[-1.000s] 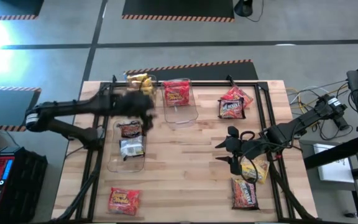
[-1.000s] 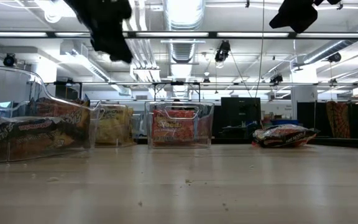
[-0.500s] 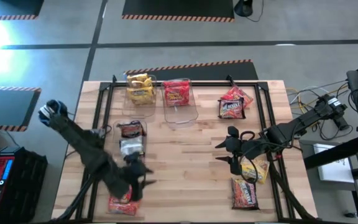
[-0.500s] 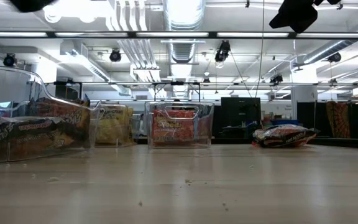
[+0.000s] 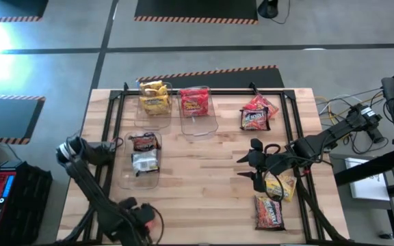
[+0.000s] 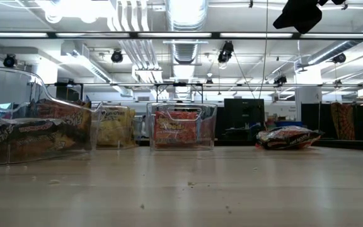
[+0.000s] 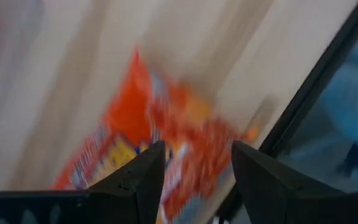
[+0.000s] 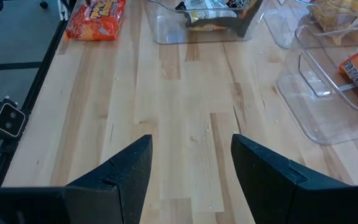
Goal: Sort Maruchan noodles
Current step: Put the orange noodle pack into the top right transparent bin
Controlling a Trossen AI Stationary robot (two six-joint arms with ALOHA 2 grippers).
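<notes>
While above a red-orange packet [image 7: 160, 149] | left tool [image 7: 194, 163] released | right tool [image 8: 191, 155] released

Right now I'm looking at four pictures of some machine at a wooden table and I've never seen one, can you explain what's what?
Two dark robot arms sort flat crinkly ramen packets into clear plastic bins. One picture looks down from overhead, one looks level across the wooden table, and one comes from each wrist. The left gripper, open and holding nothing, is above a red-orange packet by the table's near left corner. The right gripper waits open over bare wood. More loose packets lie on the right.
</notes>
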